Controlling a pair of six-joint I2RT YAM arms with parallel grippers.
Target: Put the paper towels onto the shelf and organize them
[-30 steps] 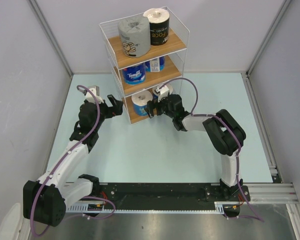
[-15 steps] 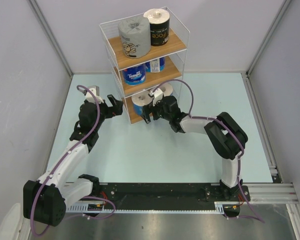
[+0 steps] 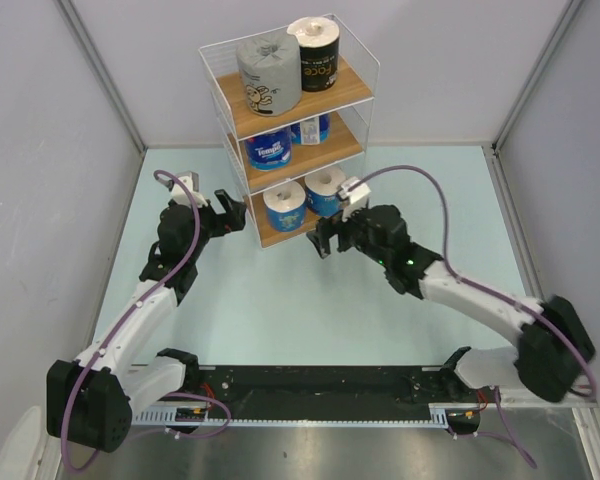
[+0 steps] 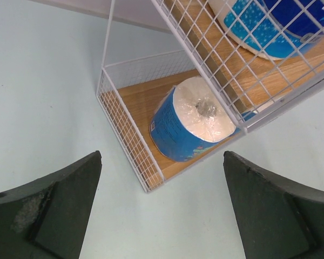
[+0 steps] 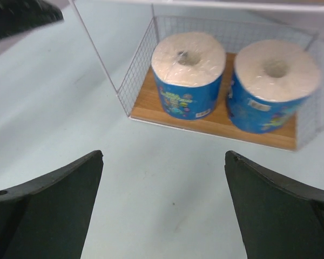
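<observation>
My right gripper has its two fingers wide apart and holds nothing. It hangs well above the table, just in front of the shelf, not touching it. My left gripper is by the shelf's left side. Its fingers are apart too, with nothing between them.

All the paper towels are on the shelf. The first bottom roll and the second bottom roll, both blue, stand close together on the lowest board. They stand tall, holes pointing up. The grey roll and the black roll stand the same way on the top board. The front middle roll and the back middle roll are blue. The board above hides their tops.

A second ago my right gripper was right at the lowest board, by the second bottom roll. Now it has pulled back, and that arm is raised. My left arm has not moved.
</observation>
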